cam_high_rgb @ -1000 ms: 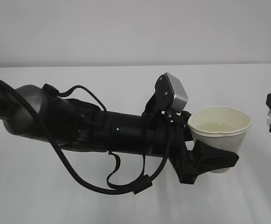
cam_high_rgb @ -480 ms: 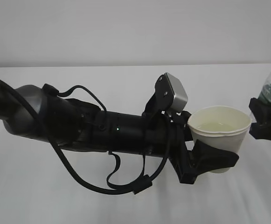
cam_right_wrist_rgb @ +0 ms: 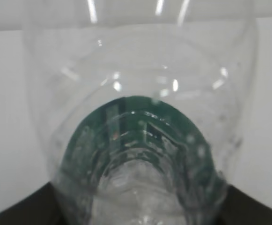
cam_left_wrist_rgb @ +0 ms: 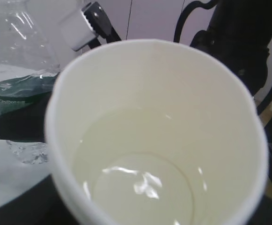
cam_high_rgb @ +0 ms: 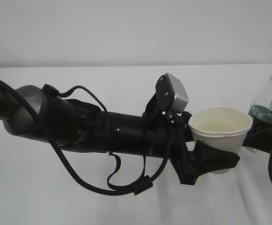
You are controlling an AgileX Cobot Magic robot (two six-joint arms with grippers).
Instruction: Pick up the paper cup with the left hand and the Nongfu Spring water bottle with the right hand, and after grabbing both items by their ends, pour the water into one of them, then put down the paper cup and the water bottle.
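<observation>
The white paper cup [cam_high_rgb: 220,129] is held upright above the table by my left gripper [cam_high_rgb: 220,151], which is shut around its lower wall. One black finger [cam_high_rgb: 215,160] crosses the front of the cup. A pale pool of water [cam_left_wrist_rgb: 140,187] lies in the cup's bottom [cam_left_wrist_rgb: 173,93]. The clear Nongfu Spring water bottle [cam_high_rgb: 269,93] with its dark green label [cam_left_wrist_rgb: 18,91] stands close to the right of the cup. My right gripper [cam_high_rgb: 270,140] is shut on the bottle below the label. The bottle [cam_right_wrist_rgb: 140,117] fills the right wrist view between dark fingers [cam_right_wrist_rgb: 14,213].
The white table [cam_high_rgb: 126,84] runs under both arms, with a pale wall behind it. My left arm [cam_high_rgb: 103,126] and its looping cables [cam_high_rgb: 126,187] lie across the middle. In the left wrist view, my black right arm and its cable show behind the cup.
The right gripper has carried the bottle in from the right edge toward the cup, and more of it shows now, standing nearly upright. The left arm and cup have not moved.
</observation>
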